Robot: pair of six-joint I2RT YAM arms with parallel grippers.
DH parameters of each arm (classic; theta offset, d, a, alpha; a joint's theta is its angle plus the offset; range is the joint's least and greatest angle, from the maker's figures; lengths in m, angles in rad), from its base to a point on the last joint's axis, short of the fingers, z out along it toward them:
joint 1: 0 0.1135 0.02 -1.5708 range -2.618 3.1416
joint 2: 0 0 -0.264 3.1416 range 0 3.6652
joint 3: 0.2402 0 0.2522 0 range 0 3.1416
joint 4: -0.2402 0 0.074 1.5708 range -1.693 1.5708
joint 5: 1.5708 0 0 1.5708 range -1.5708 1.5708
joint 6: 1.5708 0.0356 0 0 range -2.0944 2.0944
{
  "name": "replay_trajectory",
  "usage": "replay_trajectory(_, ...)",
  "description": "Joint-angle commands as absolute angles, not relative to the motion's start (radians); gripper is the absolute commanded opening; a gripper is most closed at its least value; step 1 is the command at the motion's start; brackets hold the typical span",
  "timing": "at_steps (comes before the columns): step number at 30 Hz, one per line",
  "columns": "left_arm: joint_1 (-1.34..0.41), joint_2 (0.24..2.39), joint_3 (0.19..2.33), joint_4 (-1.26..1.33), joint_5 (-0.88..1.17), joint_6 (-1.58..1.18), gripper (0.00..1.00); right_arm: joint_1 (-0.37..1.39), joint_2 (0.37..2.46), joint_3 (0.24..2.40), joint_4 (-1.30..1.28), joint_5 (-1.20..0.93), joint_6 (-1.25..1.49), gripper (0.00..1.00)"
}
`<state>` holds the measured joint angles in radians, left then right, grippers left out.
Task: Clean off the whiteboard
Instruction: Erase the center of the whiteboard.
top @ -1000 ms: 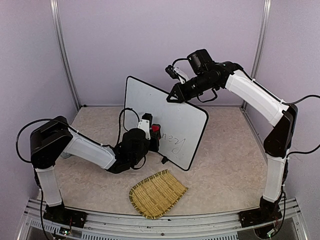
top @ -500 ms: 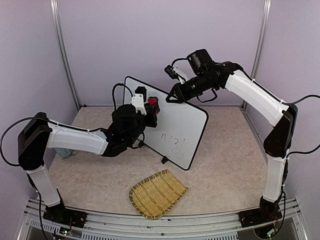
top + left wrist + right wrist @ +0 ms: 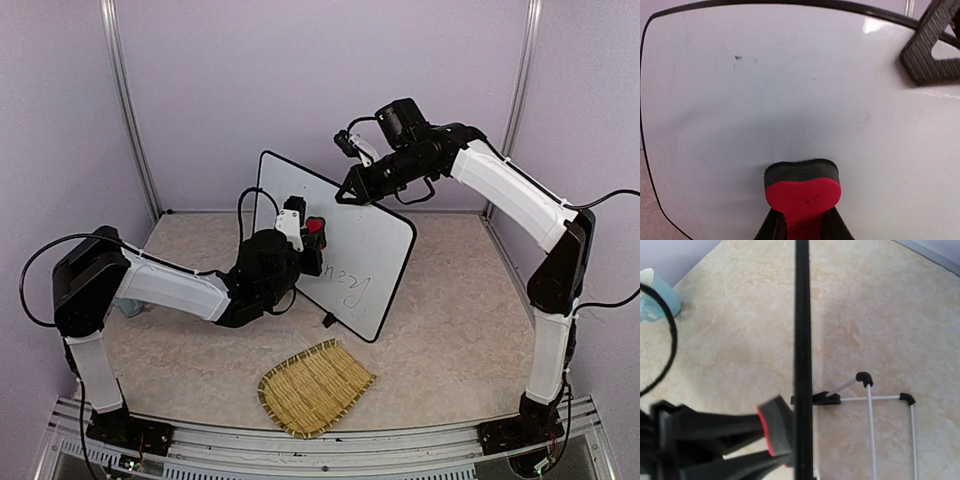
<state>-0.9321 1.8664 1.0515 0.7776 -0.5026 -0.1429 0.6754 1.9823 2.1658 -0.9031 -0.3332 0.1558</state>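
The whiteboard [image 3: 350,235] stands upright on the table, with dark handwriting [image 3: 345,283] low on its face. My right gripper [image 3: 350,190] is shut on its top rim. My left gripper [image 3: 312,240] is shut on a red eraser [image 3: 315,228] with a black felt pad, and the pad presses against the board above the writing. The left wrist view shows the eraser [image 3: 802,187] flat on the clean white whiteboard [image 3: 790,90], held by my left gripper [image 3: 802,222]. The right wrist view looks down the whiteboard's black rim [image 3: 801,340], with the eraser [image 3: 776,432] at its left.
A woven straw mat [image 3: 315,385] lies near the front edge. A light blue cup [image 3: 655,300] stands at the far left. The board's black foot [image 3: 826,399] and a thin wire stand [image 3: 880,400] rest on the table behind it. Purple walls close in the back and sides.
My left gripper swept the eraser up the board's face, then came partway back down and a little right. The right gripper kept its hold, and the board's top left corner shifted slightly right.
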Motion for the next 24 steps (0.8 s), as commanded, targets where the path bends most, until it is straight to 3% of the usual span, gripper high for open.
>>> replay_trajectory(1, -0.94, 1.945, 0.987, 0.714, -0.463, -0.208, 0.19, 0.747, 2.027, 2.121, -0.973, -0.53, 0.15, 0.0)
replay_trajectory(12, -0.911, 2.006, 0.922, 0.796, -0.393, -0.289, 0.19, 0.747, 2.028, 2.118, -0.974, -0.534, 0.151, 0.0)
replay_trajectory(24, -0.795, 1.82, 0.965, 0.786, -0.385, -0.228, 0.19, 0.747, 2.031, 2.12, -0.972, -0.535, 0.152, 0.0)
